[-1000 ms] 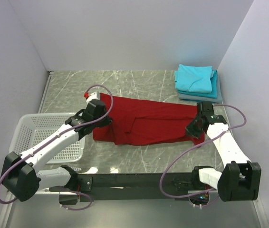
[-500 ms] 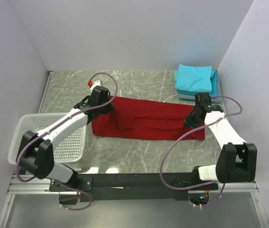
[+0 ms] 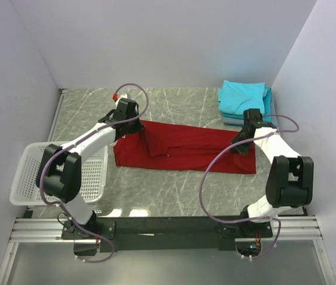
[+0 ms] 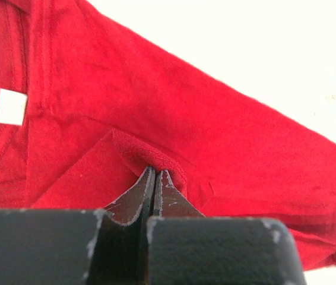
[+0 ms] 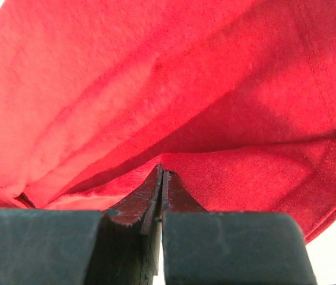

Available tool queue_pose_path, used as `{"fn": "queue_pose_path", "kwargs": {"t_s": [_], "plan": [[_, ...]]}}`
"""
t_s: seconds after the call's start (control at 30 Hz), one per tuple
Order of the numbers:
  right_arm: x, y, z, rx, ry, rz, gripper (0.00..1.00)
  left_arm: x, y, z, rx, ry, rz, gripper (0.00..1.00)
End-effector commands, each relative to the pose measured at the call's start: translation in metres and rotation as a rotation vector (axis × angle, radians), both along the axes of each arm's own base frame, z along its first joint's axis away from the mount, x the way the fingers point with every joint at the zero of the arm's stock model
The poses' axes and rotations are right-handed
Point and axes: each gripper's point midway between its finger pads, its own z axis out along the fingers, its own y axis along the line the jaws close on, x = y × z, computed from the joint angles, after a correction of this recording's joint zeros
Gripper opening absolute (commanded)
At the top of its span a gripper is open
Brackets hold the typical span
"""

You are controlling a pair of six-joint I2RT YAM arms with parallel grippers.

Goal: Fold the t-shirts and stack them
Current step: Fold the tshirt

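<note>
The plain deep red cloth t-shirt (image 3: 186, 151) lies as a long, half-folded band across the grey marbled counter (image 3: 174, 102). The left hand (image 3: 133, 126) is pinched tight on a fold near the collar end and the right hand (image 3: 242, 145) on a fold at the other end. Each bite takes only a thin ridge of cloth, so a tug could slip one free, and uneven travel would likely skew the fold. The right arm might also nudge the nearby stack of folded turquoise and grey-blue t-shirts (image 3: 243, 98). The wrist views show each bite and the small white neck label (image 4: 10, 107). Only the overhead view shows the shirt's whole outline.
</note>
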Motion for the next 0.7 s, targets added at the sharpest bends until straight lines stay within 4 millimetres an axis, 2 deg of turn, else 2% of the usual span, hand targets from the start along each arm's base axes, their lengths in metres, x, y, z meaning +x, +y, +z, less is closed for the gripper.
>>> {"fn": "queue_pose_path", "kwargs": {"t_s": [0.0,0.07,0.1,0.17,0.2,0.27,0.3,0.33,0.4,0.47,0.5,0.57,0.6,0.63,0.67], "plan": [[0.028,-0.013,0.015,-0.043,-0.071,-0.005,0.03,0.026,-0.005,0.022,-0.036,-0.080,-0.011,0.00],[0.031,-0.018,0.012,-0.071,-0.045,0.004,0.08,0.035,-0.007,0.022,-0.031,-0.088,-0.018,0.00],[0.032,-0.021,0.005,-0.087,-0.011,0.021,0.11,0.039,-0.006,0.008,-0.018,-0.058,-0.014,0.00],[0.032,-0.025,-0.001,-0.109,0.026,0.028,0.15,0.048,-0.008,0.004,-0.023,-0.034,-0.011,0.01],[0.036,-0.028,-0.006,-0.123,0.045,0.045,0.20,0.053,-0.005,-0.009,-0.019,-0.006,-0.003,0.11],[0.041,-0.038,-0.009,-0.176,0.047,0.033,0.33,0.062,-0.006,-0.007,-0.040,0.005,-0.005,0.29],[0.048,-0.042,-0.008,-0.202,0.038,0.052,0.47,0.067,-0.002,-0.013,-0.037,0.019,0.000,0.55],[0.050,-0.047,-0.007,-0.226,0.047,0.050,0.55,0.070,-0.001,-0.012,-0.036,0.018,0.004,0.70],[0.051,-0.060,0.003,-0.299,0.051,0.035,0.59,0.074,0.001,-0.006,-0.038,0.029,0.002,0.88],[0.049,-0.067,0.014,-0.348,0.036,0.029,0.59,0.072,0.002,-0.001,-0.044,0.030,0.001,0.92],[0.043,-0.070,0.025,-0.369,0.009,0.027,0.60,0.068,0.002,0.008,-0.053,0.015,-0.007,0.98],[0.037,-0.070,0.038,-0.398,-0.022,0.027,0.60,0.054,0.004,-0.002,-0.063,0.042,-0.005,0.99],[0.030,-0.072,0.048,-0.417,-0.051,0.024,0.60,0.048,0.002,0.009,-0.087,0.019,-0.016,0.99],[0.027,-0.069,0.050,-0.410,-0.062,0.040,0.61,0.043,0.002,0.008,-0.107,0.022,-0.011,0.99],[0.024,-0.062,0.051,-0.385,-0.076,0.066,0.61,0.027,0.000,-0.006,-0.124,0.062,-0.032,0.99]]}}
